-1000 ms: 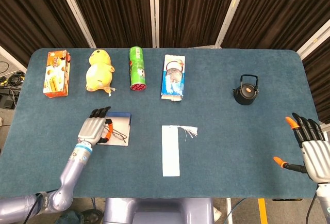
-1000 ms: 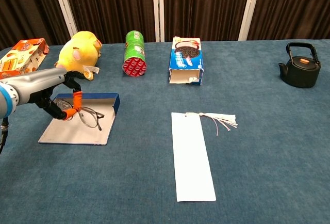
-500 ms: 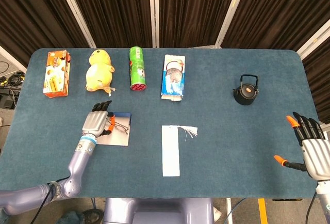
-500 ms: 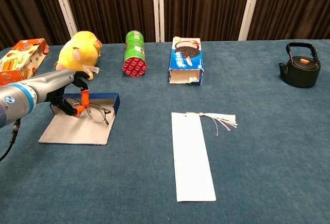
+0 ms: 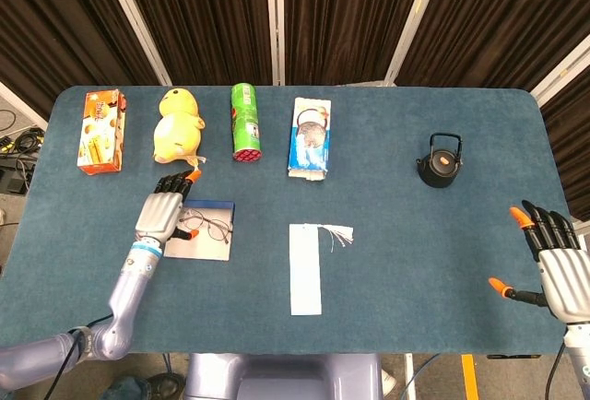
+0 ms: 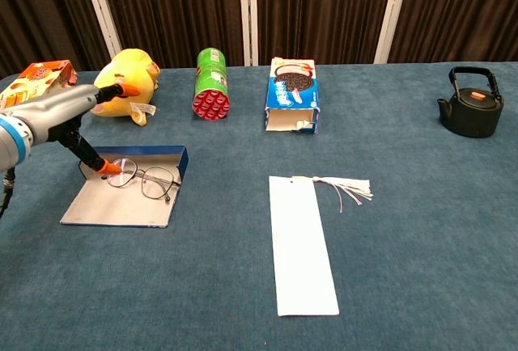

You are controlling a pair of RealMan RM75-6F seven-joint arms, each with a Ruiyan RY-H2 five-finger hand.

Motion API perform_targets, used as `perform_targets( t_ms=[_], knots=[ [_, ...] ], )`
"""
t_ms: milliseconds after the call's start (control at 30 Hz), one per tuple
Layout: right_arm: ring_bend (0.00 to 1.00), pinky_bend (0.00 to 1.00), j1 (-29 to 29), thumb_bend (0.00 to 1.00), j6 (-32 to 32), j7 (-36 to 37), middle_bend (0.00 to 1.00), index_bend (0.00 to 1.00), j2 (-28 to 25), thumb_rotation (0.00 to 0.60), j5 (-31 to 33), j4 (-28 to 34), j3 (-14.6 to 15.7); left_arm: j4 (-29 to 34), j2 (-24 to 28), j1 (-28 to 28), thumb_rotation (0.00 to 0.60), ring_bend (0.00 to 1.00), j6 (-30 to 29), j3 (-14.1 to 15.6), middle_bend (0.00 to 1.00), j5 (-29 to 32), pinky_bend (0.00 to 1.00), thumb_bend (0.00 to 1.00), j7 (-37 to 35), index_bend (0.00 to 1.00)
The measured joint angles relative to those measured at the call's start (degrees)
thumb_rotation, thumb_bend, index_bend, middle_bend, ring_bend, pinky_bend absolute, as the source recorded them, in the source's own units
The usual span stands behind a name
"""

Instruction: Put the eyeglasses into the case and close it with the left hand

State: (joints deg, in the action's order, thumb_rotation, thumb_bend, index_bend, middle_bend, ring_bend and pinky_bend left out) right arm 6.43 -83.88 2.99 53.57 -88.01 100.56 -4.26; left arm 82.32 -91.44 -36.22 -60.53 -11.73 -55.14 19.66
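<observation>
While thin wire-rimmed eyeglasses [image 6: 144,178] lie in the open blue case [image 6: 121,203], the left hand [image 5: 161,211] hovers at their nine o'clock, fingers [image 6: 104,167] spread, holding nothing; the right hand [image 5: 558,267] is likewise spread and empty.

Bright even overhead light, soft shadows, sharp.

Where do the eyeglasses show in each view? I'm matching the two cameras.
Head view: eyeglasses lie left of centre, in the open case, just right of the left hand.
Chest view: eyeglasses at left, in the case's far part.
Shared landmark: the green can lies beyond the case, slightly right.
</observation>
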Motion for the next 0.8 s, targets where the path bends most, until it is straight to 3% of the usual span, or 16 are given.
perform_targets(
  t_ms=[433, 800],
  knots=[
    [0.0, 0.0, 0.5, 0.0, 1.2, -0.5, 0.0, 0.0, 0.5, 0.6, 1.7, -0.8, -0.4, -5.5, -3.9, -3.7, 0.6, 0.0, 7.2, 0.5, 0.0, 1.1, 0.0, 0.13, 0.5, 0.0],
    [0.0, 0.0, 0.9, 0.0, 2.2, -1.0, 0.0, 0.0, 1.0, 0.6, 3.0, -1.2, -0.7, -5.8, -5.4, -5.5, 0.6, 0.0, 6.0, 0.6, 0.0, 5.6, 0.0, 0.13, 7.2, 0.0]
  ],
)
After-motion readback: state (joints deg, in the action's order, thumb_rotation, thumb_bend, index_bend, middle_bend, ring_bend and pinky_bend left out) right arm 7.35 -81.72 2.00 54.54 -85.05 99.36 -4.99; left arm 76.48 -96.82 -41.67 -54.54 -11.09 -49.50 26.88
